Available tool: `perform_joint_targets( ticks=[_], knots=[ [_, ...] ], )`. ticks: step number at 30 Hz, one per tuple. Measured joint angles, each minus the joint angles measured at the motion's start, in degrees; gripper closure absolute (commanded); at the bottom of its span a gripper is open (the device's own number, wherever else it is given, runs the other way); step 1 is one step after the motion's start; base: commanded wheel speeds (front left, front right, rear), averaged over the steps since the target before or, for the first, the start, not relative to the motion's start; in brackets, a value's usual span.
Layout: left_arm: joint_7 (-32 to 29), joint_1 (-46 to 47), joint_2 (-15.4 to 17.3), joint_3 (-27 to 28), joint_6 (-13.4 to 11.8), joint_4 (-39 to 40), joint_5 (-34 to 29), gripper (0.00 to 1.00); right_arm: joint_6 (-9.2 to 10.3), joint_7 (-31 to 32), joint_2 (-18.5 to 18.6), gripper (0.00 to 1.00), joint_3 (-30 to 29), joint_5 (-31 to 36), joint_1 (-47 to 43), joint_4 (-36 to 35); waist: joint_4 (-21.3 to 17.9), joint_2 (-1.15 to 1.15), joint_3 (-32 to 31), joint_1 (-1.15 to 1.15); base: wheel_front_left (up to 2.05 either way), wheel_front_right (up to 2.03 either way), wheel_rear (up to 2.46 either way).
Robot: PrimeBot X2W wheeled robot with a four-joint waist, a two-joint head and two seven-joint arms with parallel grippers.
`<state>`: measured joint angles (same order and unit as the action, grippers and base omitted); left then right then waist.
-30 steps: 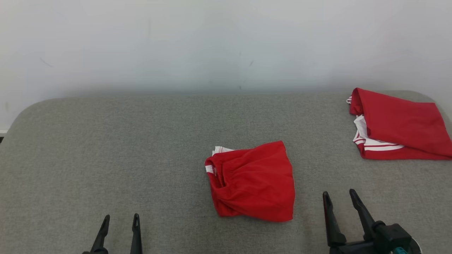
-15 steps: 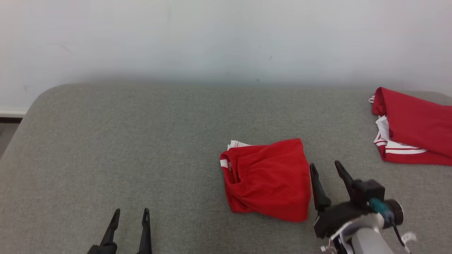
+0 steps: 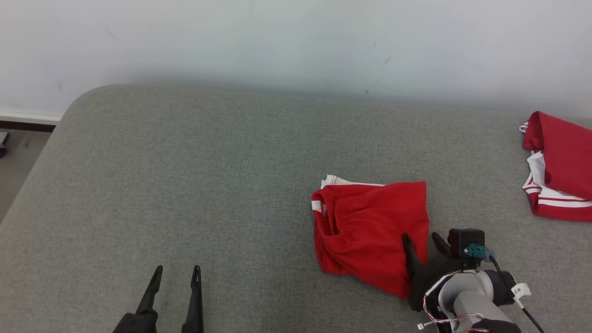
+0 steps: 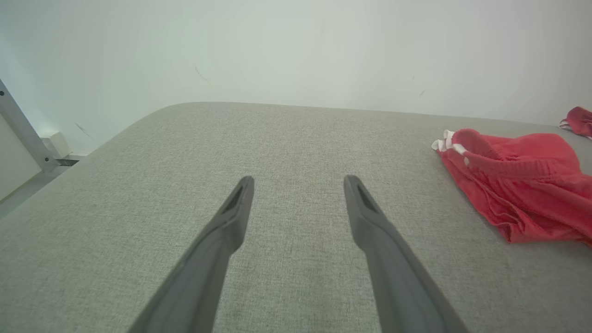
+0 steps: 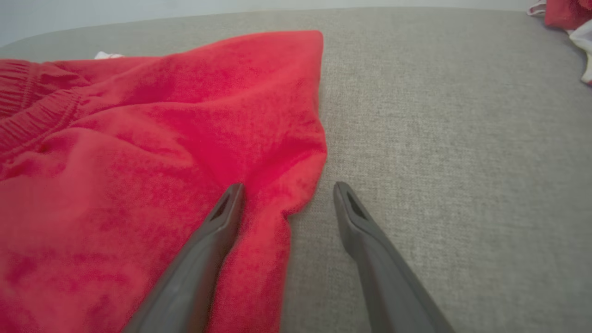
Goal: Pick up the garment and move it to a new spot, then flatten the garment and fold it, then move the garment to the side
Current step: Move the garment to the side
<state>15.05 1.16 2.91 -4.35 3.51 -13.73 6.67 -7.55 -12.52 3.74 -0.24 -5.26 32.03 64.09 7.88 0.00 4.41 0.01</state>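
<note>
The red shorts (image 3: 370, 231) lie in a loose, doubled-over bundle right of the middle of the grey bench (image 3: 208, 185), with the waistband and white trim toward the left. A second ago the right hand (image 3: 421, 237) was higher up and clear of them. It has since come in to their near right edge. The camera has also swung, so the shorts' drift across the head view is no move of theirs.

In the right wrist view the hand (image 5: 287, 186) is spread wide with nothing in it. One finger sits over the red cloth and the other over bare bench, so the hem lies between them. I judge it set for a pinch on that edge. A bundle like this would suit either a lift to a fresh spot before flattening or a last shift aside.

The left hand (image 3: 177, 268) is equally wide and empty over bare bench, well apart from the shorts. To the left, broad open bench runs to a rounded corner, with floor (image 3: 18, 148) beyond it. On the far right lies another red-and-white garment (image 3: 559, 171), and a wall (image 3: 277, 41) closes the back.
</note>
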Motion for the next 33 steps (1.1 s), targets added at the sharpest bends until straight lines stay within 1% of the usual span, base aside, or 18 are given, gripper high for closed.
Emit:
perform_joint_targets(
  ticks=[5,7,8,9,11,15,16,18,25,33],
  knots=[
    [0.0,0.4,0.0,-0.1,0.0,-0.4,0.0,0.00,0.00,0.5,-0.4,0.00,0.9,-4.8,2.2,3.7,0.4,0.00,0.1,-0.01,0.00,0.00,0.00],
    [0.0,0.6,0.0,-0.5,0.0,-0.6,0.0,0.00,0.01,1.5,-0.5,0.55,2.1,-6.9,2.7,4.6,0.6,0.00,0.0,-0.01,0.00,0.00,0.00],
    [0.0,0.7,0.0,-0.6,0.1,-0.6,0.0,0.00,0.01,2.4,-0.5,0.92,3.3,-8.5,2.9,4.9,0.7,0.00,-0.1,-0.01,0.00,0.00,0.00],
    [0.0,0.9,0.0,-0.7,0.1,-0.6,0.0,0.00,0.00,3.4,-0.4,1.00,4.8,-10.4,3.0,4.8,0.9,0.00,-0.2,-0.01,0.00,0.00,0.00],
    [0.0,1.1,0.0,-0.6,0.0,-0.6,0.1,0.00,0.02,3.7,-0.6,1.00,7.4,-12.9,3.0,4.1,0.9,0.00,-0.4,-0.01,0.00,0.00,0.00],
    [0.0,1.1,0.0,0.0,-0.6,-0.2,1.0,0.00,0.11,3.4,-0.1,1.00,11.1,-13.4,3.7,4.0,0.3,0.00,-0.1,-0.01,0.00,0.00,0.00],
    [0.0,1.1,0.0,0.0,-0.6,-0.2,1.0,0.00,0.11,3.4,-0.1,1.00,11.1,-13.4,3.7,4.0,0.3,0.00,-0.1,-0.01,0.00,0.00,0.00],
    [0.0,1.1,0.0,-0.2,-0.6,-0.1,1.1,0.00,0.09,4.0,1.0,1.00,13.0,-13.4,5.0,3.9,-0.1,0.00,0.4,-0.01,0.00,0.00,0.00],
    [0.0,2.0,0.0,-0.6,-1.0,0.7,2.1,0.00,0.09,5.5,7.7,1.00,20.3,-13.2,12.4,1.2,-2.0,0.00,2.8,-0.01,0.00,0.00,0.00],
    [0.0,4.6,0.0,-0.4,-0.1,1.4,1.8,0.00,0.09,9.5,16.3,1.00,28.1,-14.6,20.7,-2.1,-3.7,0.00,6.7,0.00,0.00,0.00,0.00]
  ],
)
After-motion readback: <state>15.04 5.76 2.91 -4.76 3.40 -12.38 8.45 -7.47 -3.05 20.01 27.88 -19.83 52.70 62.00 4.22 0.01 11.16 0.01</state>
